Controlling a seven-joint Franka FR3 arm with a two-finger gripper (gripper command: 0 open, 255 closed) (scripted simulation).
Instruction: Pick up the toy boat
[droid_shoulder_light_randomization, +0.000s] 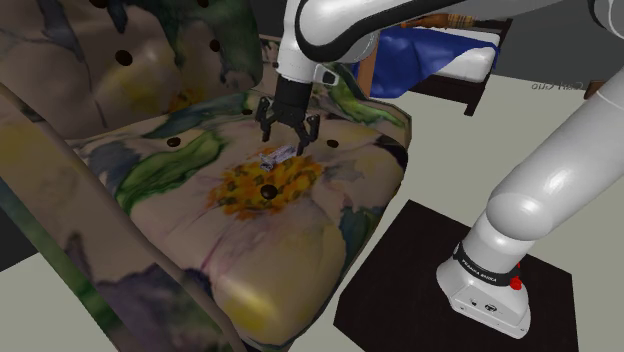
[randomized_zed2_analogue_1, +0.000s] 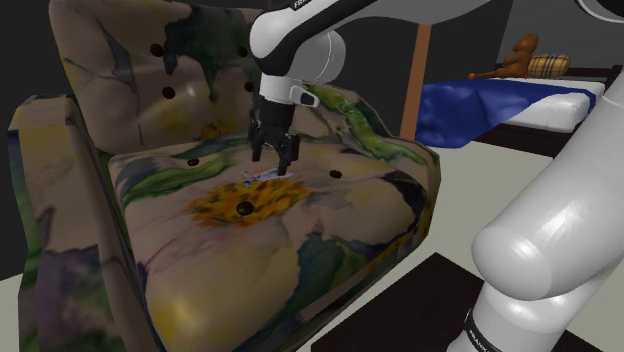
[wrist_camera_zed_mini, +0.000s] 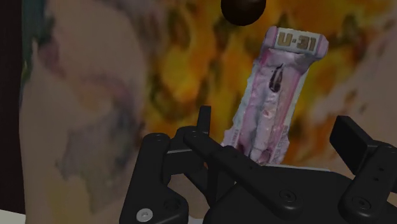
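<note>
A small toy boat (droid_shoulder_light_randomization: 276, 156), pale pink and white with "U-31" on one end, lies on the floral seat cushion (droid_shoulder_light_randomization: 300, 215) of an armchair, at the edge of an orange flower print. My black gripper (droid_shoulder_light_randomization: 288, 143) hangs just above it, pointing down, fingers open. From the second exterior camera, the boat (randomized_zed2_analogue_1: 265, 173) shows right under the gripper (randomized_zed2_analogue_1: 275, 162). In the wrist view the boat (wrist_camera_zed_mini: 277, 95) lies lengthwise between the two spread fingers of the gripper (wrist_camera_zed_mini: 277, 137), untouched by either one.
The armchair's tufted back (droid_shoulder_light_randomization: 110, 70) rises behind the seat and its arm (droid_shoulder_light_randomization: 60, 220) runs along the shoulder view's left. A dark button (wrist_camera_zed_mini: 243, 9) sits in the cushion beside the boat. A bed with blue cover (droid_shoulder_light_randomization: 420, 55) stands behind. My black stand (droid_shoulder_light_randomization: 450, 290) is beside the chair.
</note>
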